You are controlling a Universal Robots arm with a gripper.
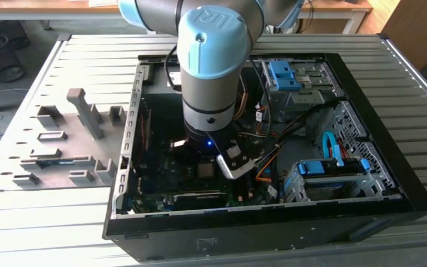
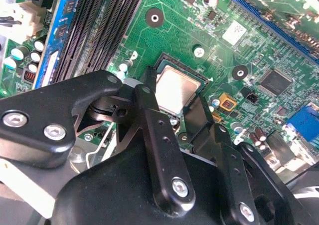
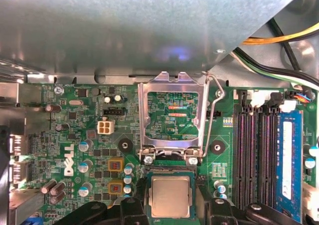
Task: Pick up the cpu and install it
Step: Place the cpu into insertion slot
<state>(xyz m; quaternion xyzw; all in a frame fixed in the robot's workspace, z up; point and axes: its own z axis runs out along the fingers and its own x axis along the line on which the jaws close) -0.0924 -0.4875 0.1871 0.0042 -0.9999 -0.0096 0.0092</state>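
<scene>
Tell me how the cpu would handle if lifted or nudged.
Probably stiff: the cpu is a flat metal-faced square. Likely light, being thin. Its smooth face looks slippery; lying flat in the socket, it seems unlikely to tip or roll.

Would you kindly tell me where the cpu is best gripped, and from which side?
Pinch the cpu by two opposite thin edges, coming straight down from above: it lies flat, face up, in the socket, whose metal frame stands swung open beside it.
</scene>
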